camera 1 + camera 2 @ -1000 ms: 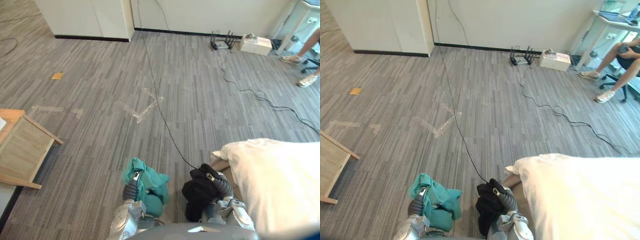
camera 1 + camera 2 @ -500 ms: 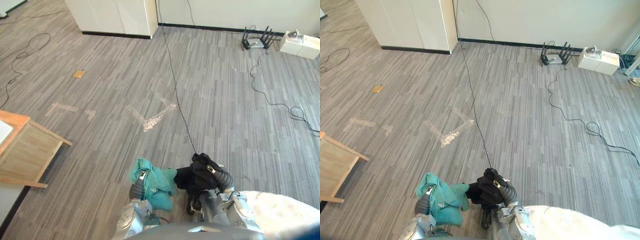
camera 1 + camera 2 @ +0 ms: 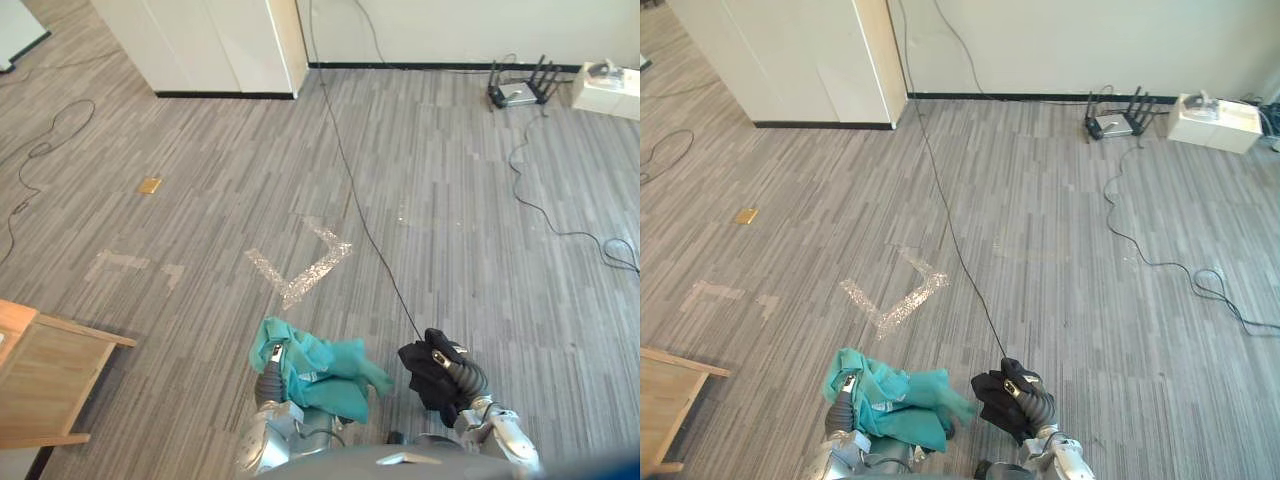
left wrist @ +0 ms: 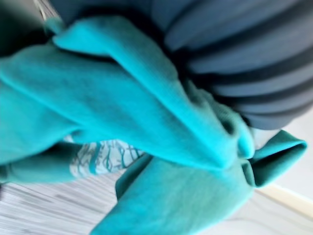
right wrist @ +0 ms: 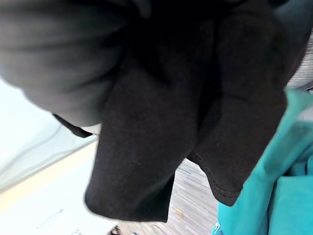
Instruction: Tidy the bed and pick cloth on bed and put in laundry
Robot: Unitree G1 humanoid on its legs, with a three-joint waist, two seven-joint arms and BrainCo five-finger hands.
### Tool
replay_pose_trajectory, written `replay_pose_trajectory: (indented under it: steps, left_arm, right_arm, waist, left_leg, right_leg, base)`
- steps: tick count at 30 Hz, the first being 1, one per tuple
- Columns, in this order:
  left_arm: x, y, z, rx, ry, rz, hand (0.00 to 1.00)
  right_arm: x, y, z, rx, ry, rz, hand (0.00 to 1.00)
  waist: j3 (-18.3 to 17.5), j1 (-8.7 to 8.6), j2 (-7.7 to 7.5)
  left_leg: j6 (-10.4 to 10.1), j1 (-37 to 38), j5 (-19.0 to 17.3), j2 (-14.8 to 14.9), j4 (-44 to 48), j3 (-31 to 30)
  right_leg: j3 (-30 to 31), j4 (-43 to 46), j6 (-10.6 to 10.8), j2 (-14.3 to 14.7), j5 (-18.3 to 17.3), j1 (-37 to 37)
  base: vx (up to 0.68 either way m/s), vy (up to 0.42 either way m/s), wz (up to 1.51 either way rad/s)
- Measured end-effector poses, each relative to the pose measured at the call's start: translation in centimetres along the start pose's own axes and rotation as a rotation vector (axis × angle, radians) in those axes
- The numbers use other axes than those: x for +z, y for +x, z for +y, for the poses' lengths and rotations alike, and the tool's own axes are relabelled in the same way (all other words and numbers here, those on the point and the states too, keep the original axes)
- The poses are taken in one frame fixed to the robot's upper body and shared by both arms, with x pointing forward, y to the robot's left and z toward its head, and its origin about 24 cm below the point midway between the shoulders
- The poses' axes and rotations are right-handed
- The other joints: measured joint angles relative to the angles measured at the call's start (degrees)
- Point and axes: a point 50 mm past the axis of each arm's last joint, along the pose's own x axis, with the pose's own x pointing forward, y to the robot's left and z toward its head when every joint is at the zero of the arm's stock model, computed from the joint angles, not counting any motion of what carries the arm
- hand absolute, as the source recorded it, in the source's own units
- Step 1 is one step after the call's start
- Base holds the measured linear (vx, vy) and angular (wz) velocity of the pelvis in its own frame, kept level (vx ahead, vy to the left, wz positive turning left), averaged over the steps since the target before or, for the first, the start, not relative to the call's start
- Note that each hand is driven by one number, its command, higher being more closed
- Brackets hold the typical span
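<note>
left hand [image 3: 267, 380]: wrapped in teal cloth [image 3: 325, 372], grip unreadable
right hand [image 3: 462, 377]: wrapped in black cloth [image 3: 424, 370], same
change: camera swung off bed; cloths near tape mark [image 3: 300, 275]
meaning: laundry run underway

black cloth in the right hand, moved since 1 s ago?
Yes. The black cloth, gripped in the right hand, has been carried nearer the floor's tape mark; the camera swung too. Left hand grips the teal cloth.

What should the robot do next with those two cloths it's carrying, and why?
Probably turn and scan for the laundry bin. The crumpled teal cloth is bunched in the left robot hand, the crumpled black cloth in the right robot hand, and ahead lie grey striped carpet and a white cabinet.
</note>
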Motion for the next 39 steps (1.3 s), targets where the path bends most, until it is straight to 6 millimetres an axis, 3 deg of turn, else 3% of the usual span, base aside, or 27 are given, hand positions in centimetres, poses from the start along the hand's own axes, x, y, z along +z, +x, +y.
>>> replay_pose_trajectory:
  steps: [1,2,4,5,6,8,11,14,15,16,18,20,21,22,24,25,27,29,31,33,34,36,37,38,39]
  left_arm:
    - [0.0,-0.1,0.3,0.011,-0.002,0.001,1.00]
    - [0.0,0.1,0.6,0.030,-0.005,0.001,1.00]
    - [0.3,0.1,0.8,0.034,-0.003,-0.012,1.00]
    - [0.5,0.2,0.9,0.034,0.008,-0.019,1.00]
    - [0.7,0.3,1.0,0.034,0.019,-0.022,1.00]
    - [0.6,0.2,1.1,0.058,0.050,-0.017,1.00]
    - [1.4,0.6,1.3,0.069,0.083,-0.050,1.00]
    - [2.3,1.1,1.4,0.068,0.104,-0.070,1.00]
    - [2.3,1.1,1.5,0.072,0.105,-0.071,1.00]
    - [2.5,1.2,1.6,0.076,0.109,-0.076,1.00]
    - [2.8,1.0,2.5,0.110,0.094,-0.085,1.00]
    - [2.4,0.5,3.3,0.138,0.085,-0.071,1.00]
    - [1.8,0.0,3.8,0.155,0.075,-0.047,1.00]
    - [1.0,-0.5,4.0,0.166,0.053,-0.029,1.00]
    - [0.5,-0.9,4.0,0.164,0.026,-0.019,1.00]
    - [0.1,-0.9,3.4,0.136,-0.005,-0.020,1.00]
    - [-0.4,-1.3,3.4,0.119,-0.014,-0.007,1.00]
    - [-0.6,-1.6,3.5,0.110,-0.016,-0.002,1.00]
    - [-0.3,-1.4,3.3,0.102,-0.017,-0.012,1.00]
    - [0.2,-1.3,2.9,0.086,-0.021,-0.035,1.00]
    - [0.4,-1.0,2.6,0.075,-0.021,-0.042,1.00]
    - [0.7,-0.4,1.9,0.051,-0.020,-0.054,1.00]
    - [0.8,-0.2,1.6,0.044,-0.018,-0.054,1.00]
    - [0.8,-0.1,1.5,0.042,-0.016,-0.055,1.00]
    - [1.0,0.2,1.3,0.039,-0.007,-0.055,1.00]
  right_arm:
    - [-0.2,0.1,0.1,0.001,0.004,0.006,1.00]
    - [-0.2,0.5,0.4,0.009,0.007,0.013,1.00]
    - [0.0,1.0,0.8,0.034,0.010,0.005,1.00]
    - [0.1,1.5,1.5,0.064,0.020,-0.006,1.00]
    - [0.0,1.6,1.7,0.068,0.028,-0.004,1.00]
    - [-1.2,1.4,2.0,0.079,0.029,0.044,1.00]
    - [-1.8,1.2,2.9,0.109,0.027,0.057,1.00]
    - [-2.1,0.8,2.8,0.092,0.034,0.051,1.00]
    - [-2.3,0.8,2.8,0.087,0.035,0.056,1.00]
    - [-2.4,0.8,2.7,0.079,0.036,0.064,1.00]
    - [-2.4,0.9,2.8,0.083,0.036,0.061,1.00]
    - [-2.4,0.9,2.8,0.087,0.031,0.065,1.00]
    - [-2.3,0.9,2.5,0.084,0.015,0.064,1.00]
    - [-2.0,0.9,2.5,0.090,0.004,0.055,1.00]
    - [-1.0,1.4,2.5,0.101,-0.008,0.021,1.00]
    - [-0.3,1.6,2.0,0.100,-0.021,0.002,1.00]
    - [0.1,1.5,1.7,0.094,-0.027,-0.010,1.00]
    - [0.4,1.7,1.9,0.100,-0.026,-0.021,1.00]
    - [0.7,2.0,2.0,0.106,-0.021,-0.035,1.00]
    - [0.5,1.8,2.0,0.103,-0.012,-0.033,1.00]
    - [0.2,1.5,1.8,0.094,-0.007,-0.022,1.00]
    - [-0.3,0.9,1.2,0.063,0.007,-0.008,1.00]
    - [-0.6,0.5,0.9,0.044,0.016,0.000,1.00]
    - [-0.8,0.4,0.8,0.038,0.023,0.005,1.00]
    - [-0.9,0.4,1.0,0.036,0.038,0.003,1.00]
  waist:
    - [-1.2,0.31,-0.59]
    - [-2.7,0.25,-2.08]
    - [-3.1,1.07,-3.32]
    - [-3.0,1.33,-4.53]
    - [-3.0,0.74,-4.80]
    - [-2.6,-0.61,-4.26]
    - [-2.5,-1.58,-3.80]
    - [-2.1,-2.26,-3.56]
    - [-2.0,-2.29,-3.46]
    - [-1.9,-2.16,-3.31]
    - [-1.6,-1.48,-3.85]
    - [-1.6,-1.50,-3.63]
    - [-2.0,-1.68,-2.67]
    - [-3.1,-1.47,-0.21]
    - [-2.9,-1.46,0.03]
    - [-2.3,-1.75,1.17]
    - [-1.8,-0.75,2.21]
    - [-1.8,0.47,2.09]
    - [-1.8,1.55,1.90]
    - [-1.5,1.66,1.37]
    - [-1.5,1.30,1.14]
    - [-1.4,1.04,0.41]
    - [-1.2,1.12,-0.20]
    - [-1.2,1.15,-0.78]
    - [-2.0,0.99,-2.05]
  left_leg:
    - [5.3,0.2,0.3,-0.7,1.0,-0.5]
    - [6.0,1.1,-2.2,-2.0,2.6,-0.8]
    - [6.1,2.2,-5.1,-2.4,4.7,-1.2]
    - [5.3,4.7,-7.8,-3.9,4.9,-3.6]
    - [5.2,6.3,-8.6,-4.5,4.7,-5.1]
    - [4.5,13.0,-10.4,-5.1,3.5,-10.7]
    - [4.1,16.5,-10.6,-5.0,1.1,-17.4]
    - [1.5,19.0,-12.0,-4.2,0.8,-26.2]
    - [1.1,19.4,-12.3,-3.9,0.8,-27.4]
    - [-0.5,20.1,-13.4,-3.2,1.0,-30.3]
    - [-3.7,20.2,-18.5,-1.5,5.3,-35.0]
    - [-4.5,20.8,-22.3,-0.3,7.8,-37.1]
    - [-5.5,22.1,-24.0,2.5,7.9,-38.9]
    - [-4.1,23.0,-24.1,5.1,6.1,-39.6]
    - [-3.2,18.2,-19.6,5.7,15.8,-38.9]
    - [-3.9,10.1,-14.0,7.9,31.7,-37.6]
    - [-4.7,5.0,-13.1,8.6,45.6,-34.6]
    - [-5.0,1.8,-13.7,5.5,49.7,-32.0]
    - [-5.4,-1.4,-13.9,1.8,44.5,-28.4]
    - [-5.5,-2.5,-13.8,-0.3,31.8,-22.9]
    - [-5.4,-1.9,-12.7,-1.0,21.7,-18.8]
    - [-4.5,-0.1,-6.7,-2.3,6.0,-13.6]
    - [-2.5,1.3,1.0,-2.7,-1.2,-10.7]
    - [0.6,2.4,4.1,-3.2,-2.8,-9.2]
    - [3.4,3.7,4.4,-5.6,-4.7,-8.2]
  right_leg:
    - [-0.1,4.2,2.2,-1.2,-3.1,-0.2]
    - [-0.7,11.4,4.6,-4.0,-5.1,-2.1]
    - [-0.9,23.9,5.8,-6.8,-4.6,-6.0]
    - [-1.1,37.9,6.5,-9.4,0.8,-10.5]
    - [-0.8,44.3,6.4,-11.1,2.7,-12.4]
    - [-1.2,58.5,4.4,-14.9,1.8,-17.8]
    - [-0.3,55.0,3.8,-15.9,-0.2,-24.4]
    - [3.1,33.3,4.9,-15.4,0.0,-28.0]
    - [3.5,29.0,5.0,-14.9,1.0,-27.8]
    - [6.0,17.5,5.3,-13.8,5.0,-27.5]
    - [11.2,7.2,7.0,-13.2,11.0,-27.7]
    - [12.0,11.1,6.8,-12.6,14.4,-28.1]
    - [10.9,17.5,4.6,-10.7,13.0,-29.2]
    - [8.2,21.1,3.1,-9.1,8.5,-29.9]
    - [5.7,22.4,1.8,-9.2,5.5,-29.3]
    - [2.2,18.5,0.7,-7.7,4.9,-24.6]
    - [0.0,14.6,-1.0,-5.9,3.8,-17.7]
    - [-0.2,11.7,-2.1,-5.5,2.9,-13.6]
    - [-0.2,7.8,-2.3,-5.5,2.9,-10.8]
    - [-0.8,4.6,-2.6,-5.7,3.1,-7.8]
    - [-1.9,3.3,-1.8,-5.8,3.3,-6.1]
    - [-3.6,1.5,-0.3,-5.9,2.5,-2.9]
    - [-4.6,1.2,1.2,-6.1,1.6,-1.1]
    - [-4.8,1.1,2.1,-6.4,1.0,-0.1]
    - [-5.3,1.3,2.8,-8.0,0.6,0.8]
  base:
    - [0.56,0.149,0.33]
    - [0.69,0.207,0.35]
    - [0.62,0.209,0.28]
    - [0.55,0.160,0.51]
    - [0.64,0.143,1.00]
    - [0.47,0.051,1.27]
    - [0.38,-0.046,1.32]
    - [0.39,-0.211,1.38]
    - [0.36,-0.298,1.07]
    - [0.36,-0.348,1.11]
    - [0.42,-0.512,1.13]
    - [0.37,-0.503,0.67]
    - [0.43,-0.472,0.65]
    - [0.46,-0.444,0.63]
    - [0.45,-0.431,0.75]
    - [0.40,-0.414,0.92]
    - [0.38,-0.288,0.64]
    - [0.34,-0.205,0.16]
    - [0.35,-0.125,-0.13]
    - [0.44,-0.056,-0.02]
    - [0.44,0.013,0.22]
    - [0.46,0.036,0.32]
    - [0.38,0.045,0.28]
    - [0.57,0.102,0.44]
    - [0.55,0.112,0.55]
